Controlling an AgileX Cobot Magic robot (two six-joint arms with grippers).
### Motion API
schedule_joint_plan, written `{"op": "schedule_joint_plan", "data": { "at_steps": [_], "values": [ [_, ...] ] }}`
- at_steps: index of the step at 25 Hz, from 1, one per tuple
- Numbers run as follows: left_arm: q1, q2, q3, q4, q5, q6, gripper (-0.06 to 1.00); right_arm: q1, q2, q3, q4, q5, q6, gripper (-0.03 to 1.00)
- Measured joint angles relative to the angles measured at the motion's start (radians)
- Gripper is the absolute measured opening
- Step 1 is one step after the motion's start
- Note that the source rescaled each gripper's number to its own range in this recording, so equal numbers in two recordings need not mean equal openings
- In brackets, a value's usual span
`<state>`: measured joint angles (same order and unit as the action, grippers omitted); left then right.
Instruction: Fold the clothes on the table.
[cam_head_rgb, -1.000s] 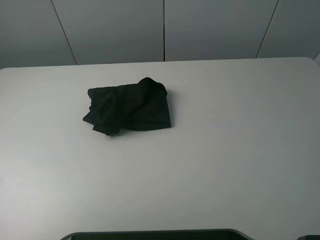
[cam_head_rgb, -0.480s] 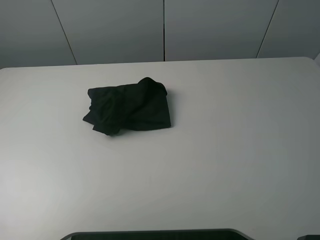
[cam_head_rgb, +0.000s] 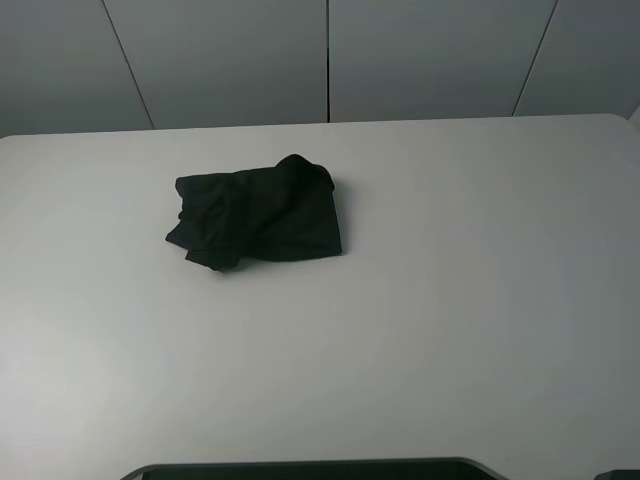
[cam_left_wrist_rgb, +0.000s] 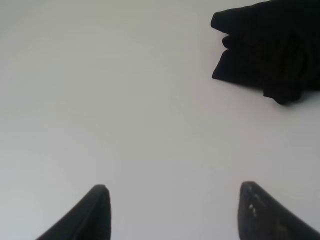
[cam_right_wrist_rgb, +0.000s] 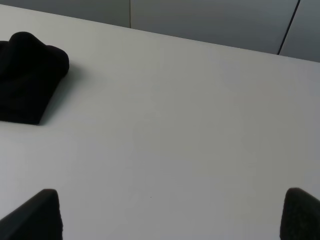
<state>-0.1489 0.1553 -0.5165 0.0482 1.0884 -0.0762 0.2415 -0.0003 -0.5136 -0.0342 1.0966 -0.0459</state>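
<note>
A: How far along does the folding look?

B: The clothes (cam_head_rgb: 256, 218) lie as a compact dark bundle on the worktop (cam_head_rgb: 450, 300), toward ten o'clock from its middle in the high view. The near and right edges run fairly straight, but the left side is lumpy, with a flap poking out at about seven o'clock. I'd judge it crumpled up, not folded yet.

A: Are the arms on it?

B: No. The left gripper (cam_left_wrist_rgb: 172, 210) has its jaws spread wide over bare worktop, holding nothing, the bundle well apart. The right gripper (cam_right_wrist_rgb: 172, 212) also shows jaws set wide and empty.

A: What's left?

B: All of the folding: spreading the clothes out, then folding them.
</note>
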Motion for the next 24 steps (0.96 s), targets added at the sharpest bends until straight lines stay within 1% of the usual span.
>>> {"op": "schedule_joint_plan", "data": {
  "at_steps": [2, 4, 10, 14, 22, 24],
  "values": [
    [0.0, 0.0, 0.0, 0.004, 0.0, 0.0, 0.79, -0.013, 0.0, 0.0, 0.003, 0.0, 0.0, 0.94],
    [0.0, 0.0, 0.0, 0.004, 0.0, 0.0, 0.79, -0.049, 0.0, 0.0, 0.003, 0.0, 0.0, 0.94],
    [0.0, 0.0, 0.0, 0.004, 0.0, 0.0, 0.79, -0.218, 0.0, 0.0, 0.003, 0.0, 0.0, 0.94],
    [0.0, 0.0, 0.0, 0.004, 0.0, 0.0, 0.79, -0.29, 0.0, 0.0, 0.003, 0.0, 0.0, 0.94],
    [0.0, -0.004, 0.001, 0.006, 0.0, 0.0, 0.79, -0.305, 0.0, 0.0, 0.003, 0.0, 0.0, 0.94],
    [0.0, -0.039, 0.004, 0.006, 0.0, 0.0, 0.79, -0.305, 0.0, 0.0, 0.003, 0.0, 0.0, 0.94]
  ]
}}
